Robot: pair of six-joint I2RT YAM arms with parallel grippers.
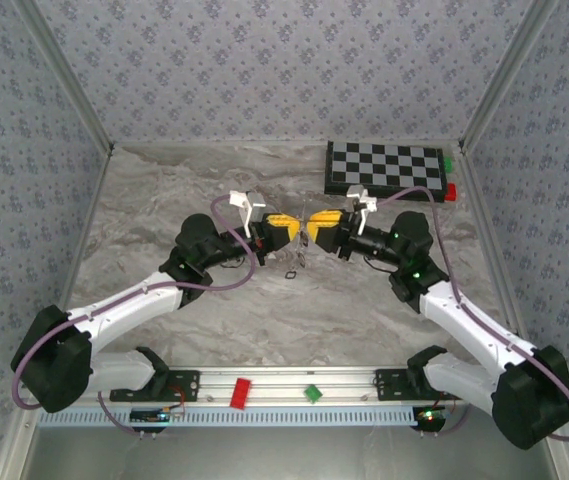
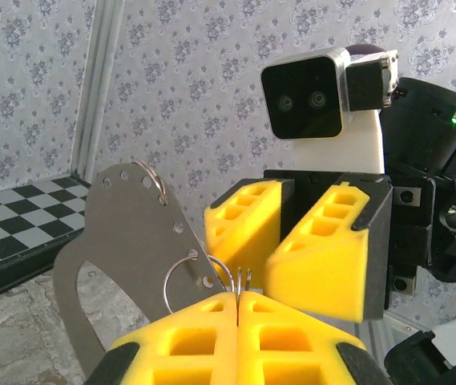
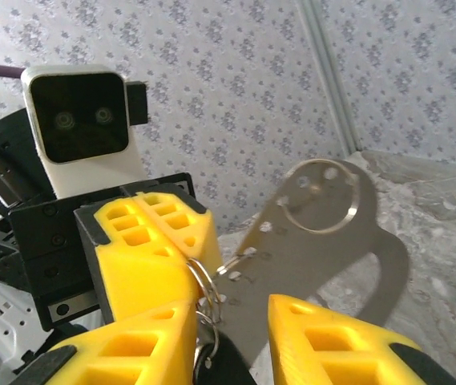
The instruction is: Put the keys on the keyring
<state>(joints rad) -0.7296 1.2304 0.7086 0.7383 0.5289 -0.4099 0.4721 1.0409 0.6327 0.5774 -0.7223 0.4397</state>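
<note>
While a small dark piece (image 1: 291, 272) hangs over the tabletop's (image 1: 264, 330) middle, the left gripper (image 2: 236, 305) just above it is clamped on a wire loop (image 2: 181, 271) of the grey keyring (image 2: 127, 233). Facing it, the right gripper (image 3: 232, 311) has its fingers parted beside that loop.

The board (image 1: 384, 168) is laid at the far right of the table (image 1: 164, 220). One block (image 1: 451, 192) is set against the board's near right corner, and a second block (image 1: 448, 160) beside its right edge, further back. Left of the board and nearer, the left gripper (image 1: 297, 230) and right gripper (image 1: 314, 228) are set tip to tip above the table. The keyring (image 2: 139, 233) is held upright between them. A small ring (image 3: 205, 282), threaded through a hole in the keyring, is pinched in the left gripper. Below it, a small piece (image 1: 291, 272) hangs above the table. Well before the board, on the rail (image 1: 364, 378), a third block (image 1: 240, 392) is placed left of a fourth block (image 1: 312, 393).
</note>
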